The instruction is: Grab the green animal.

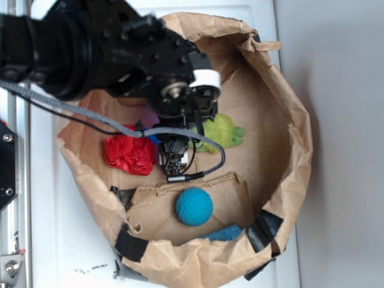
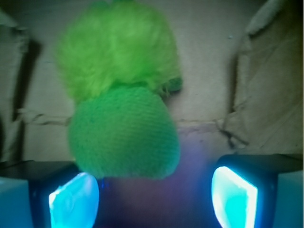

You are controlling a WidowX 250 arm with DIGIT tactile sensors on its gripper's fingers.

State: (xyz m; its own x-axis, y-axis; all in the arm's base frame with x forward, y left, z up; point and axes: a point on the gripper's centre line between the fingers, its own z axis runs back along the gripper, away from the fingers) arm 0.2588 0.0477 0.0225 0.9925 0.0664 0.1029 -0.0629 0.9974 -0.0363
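**Now over the green animal, jaws apart**

Spread wide: gripper (image 2: 154, 199) with both glowing cyan pads (image 2: 73, 202) at the bottom corners of the wrist view, nothing pinched between. Just ahead of the left pad, the green animal (image 2: 124, 104), smooth knitted green head nearest the fingers, fuzzy lime body beyond it, lying flat on brown paper. Overlapping the inner edge of the left pad in that view; actual contact impossible to tell. Well short of the right pad.

Seen from the exterior view, gripper (image 1: 180, 147) pointing down inside a crumpled brown paper bag (image 1: 297, 144) with its rim rolled down and patched with black tape. Green animal (image 1: 223, 132) toward the bag's middle, right beside the black wrist, one little green foot sticking out toward the bag's right wall. Red fabric lump (image 1: 129, 153) on the other side of the gripper, near the bag's left wall. Blue ball (image 1: 194, 206) closer to the bag's bottom rim, resting on a folded paper flap (image 1: 225, 192). Grey braided cable (image 1: 90, 120) looping from the arm across the red lump to a small plug below the gripper.
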